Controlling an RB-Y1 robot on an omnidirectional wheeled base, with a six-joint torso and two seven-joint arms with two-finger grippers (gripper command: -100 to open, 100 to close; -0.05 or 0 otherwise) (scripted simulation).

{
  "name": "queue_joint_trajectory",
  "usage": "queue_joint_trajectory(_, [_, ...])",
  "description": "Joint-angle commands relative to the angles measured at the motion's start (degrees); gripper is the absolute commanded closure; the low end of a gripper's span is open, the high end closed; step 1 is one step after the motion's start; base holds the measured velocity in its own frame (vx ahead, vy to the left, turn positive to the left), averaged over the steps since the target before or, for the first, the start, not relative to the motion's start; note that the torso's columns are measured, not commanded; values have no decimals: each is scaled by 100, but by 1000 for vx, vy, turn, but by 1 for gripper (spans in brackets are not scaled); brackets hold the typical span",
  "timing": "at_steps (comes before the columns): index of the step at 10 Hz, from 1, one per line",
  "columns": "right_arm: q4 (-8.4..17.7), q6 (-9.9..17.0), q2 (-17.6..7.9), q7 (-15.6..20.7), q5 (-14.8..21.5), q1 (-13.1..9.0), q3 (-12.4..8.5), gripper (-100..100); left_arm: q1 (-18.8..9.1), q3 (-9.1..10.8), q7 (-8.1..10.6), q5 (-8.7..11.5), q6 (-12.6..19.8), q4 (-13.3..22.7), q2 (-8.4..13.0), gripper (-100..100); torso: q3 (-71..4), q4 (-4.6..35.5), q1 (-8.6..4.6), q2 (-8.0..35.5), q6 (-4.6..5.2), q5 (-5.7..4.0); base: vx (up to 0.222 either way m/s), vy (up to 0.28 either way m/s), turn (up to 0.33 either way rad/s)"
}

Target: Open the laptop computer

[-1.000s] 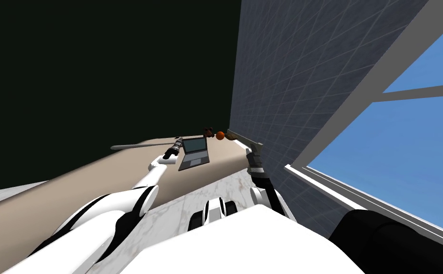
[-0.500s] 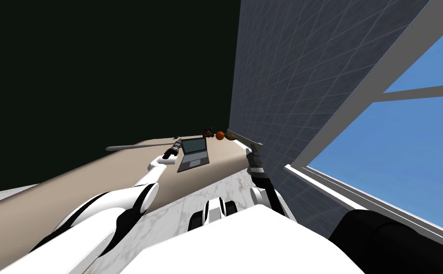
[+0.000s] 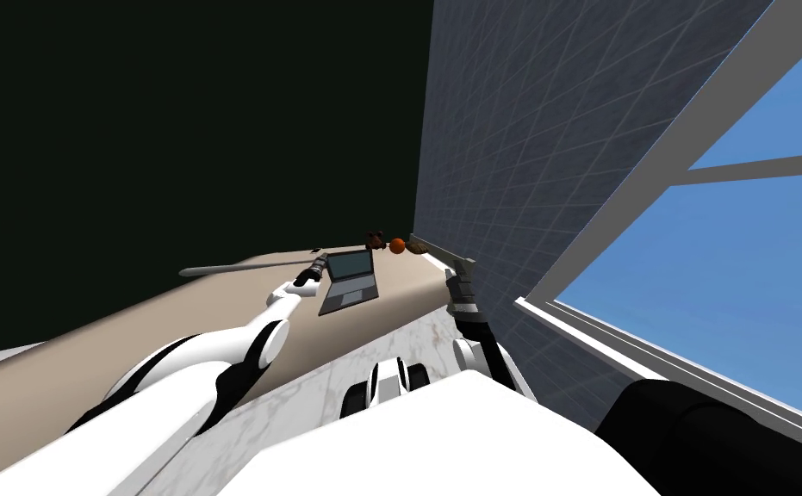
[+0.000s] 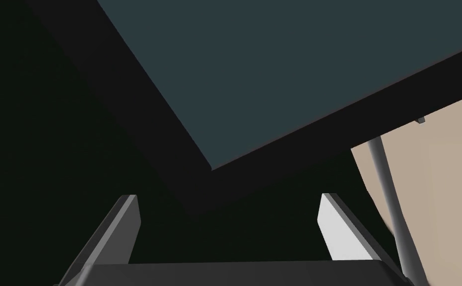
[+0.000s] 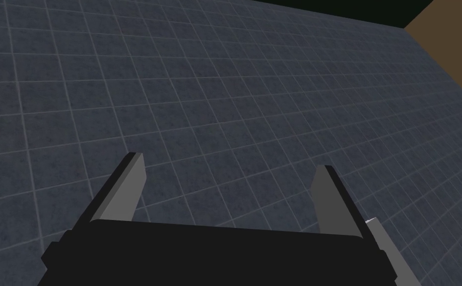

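The laptop (image 3: 351, 280) looks light, its lid thin and likely breakable. The left pincer (image 4: 227, 203), fingers wide apart, is by the lid's corner; push gently there.

You have no text, label, brand, number or sign to read here. The laptop (image 3: 350, 280) on the surface (image 3: 175, 331) bears no legible mark. Its screen (image 4: 274, 74) is a flat dark blue-grey, and its keys are too small for you to make out any letters.
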Motion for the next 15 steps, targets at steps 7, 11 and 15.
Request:
queue_joint_trajectory(7, [0, 0, 0, 0, 0, 1, 0, 0, 1053, 322, 840, -424, 677, -1068, -67, -100, -18, -11, -14, -28, 2, -2, 4, 34, -195])
queue_joint_trajectory(11, [0, 0, -1, 0, 0, -1, 0, 0, 1827, 652, 1618, -838, 1237, -1944, -144, -100, -7, -10, 8, -11, 13, 8, -3, 59, -336])
queue_joint_trajectory(15, [0, 0, -1, 0, 0, -1, 0, 0, 2496, 982, 2046, -1252, 1612, -2296, -221, -100, 2, 2, 16, 3, 7, 2, 0, 39, -184])
